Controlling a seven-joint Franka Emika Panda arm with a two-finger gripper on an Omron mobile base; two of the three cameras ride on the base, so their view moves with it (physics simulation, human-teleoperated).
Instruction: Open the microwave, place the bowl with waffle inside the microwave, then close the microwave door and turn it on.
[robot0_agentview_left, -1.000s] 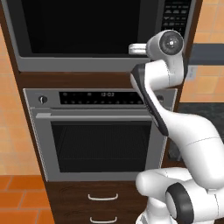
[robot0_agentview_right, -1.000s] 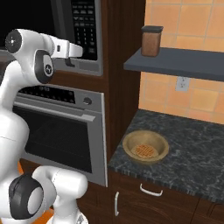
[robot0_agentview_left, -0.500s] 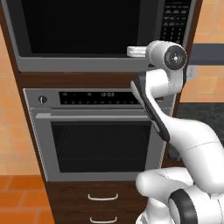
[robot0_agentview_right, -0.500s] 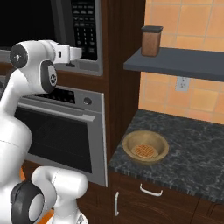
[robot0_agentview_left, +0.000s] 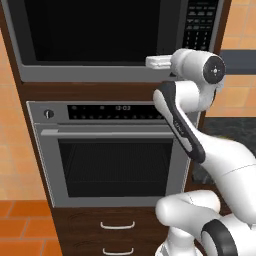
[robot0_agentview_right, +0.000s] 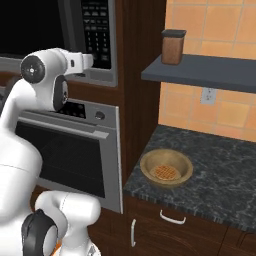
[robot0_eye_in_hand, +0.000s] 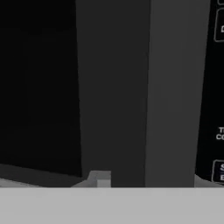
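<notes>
Even, flat rendered light, soft all round.

My base views are bright and shadowless but slightly blurry; my hand view is dim and smeared, the microwave's (robot0_agentview_left: 100, 35) dark glass giving no glare.

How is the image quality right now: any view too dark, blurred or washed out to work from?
Left base view: evenly lit and sharp, though the microwave door glass is flat black with no glare. Right base view: clear, the bowl with waffle reads well on the counter, soft shadow beneath it. Hand view: very dark, soft and low in contrast; keypad panel lettering is cropped at the edge.
</notes>
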